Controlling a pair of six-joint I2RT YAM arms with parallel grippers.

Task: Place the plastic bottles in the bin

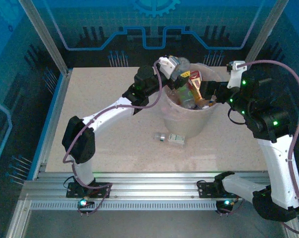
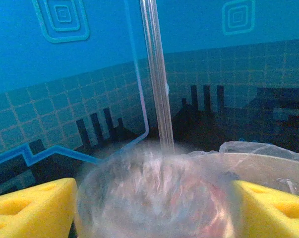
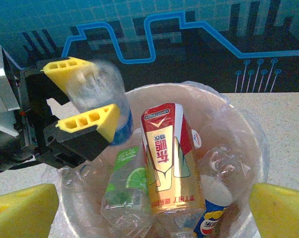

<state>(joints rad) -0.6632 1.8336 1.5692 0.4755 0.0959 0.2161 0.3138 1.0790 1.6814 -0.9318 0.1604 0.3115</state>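
The bin (image 1: 186, 121) stands mid-table, holding several plastic bottles: a red-and-gold labelled one (image 3: 166, 158), a green lime-labelled one (image 3: 124, 183), a clear crushed one (image 3: 223, 163). My left gripper (image 1: 176, 67) hangs over the bin's left rim. A clear bottle with a blue label (image 3: 102, 99) sits blurred between its sharp yellow fingers (image 3: 70, 69), loose in the open jaws. It shows as a clear blur (image 2: 154, 198) in the left wrist view. My right gripper (image 1: 209, 94) is open at the bin's right rim, nothing between its fingers. Another clear bottle (image 1: 171, 138) lies on the table before the bin.
The speckled tabletop (image 1: 104, 89) is bounded by a blue printed wall with an aluminium frame post (image 1: 42, 34) at the back and left. The left arm (image 1: 99, 119) stretches across the table's left half towards the bin.
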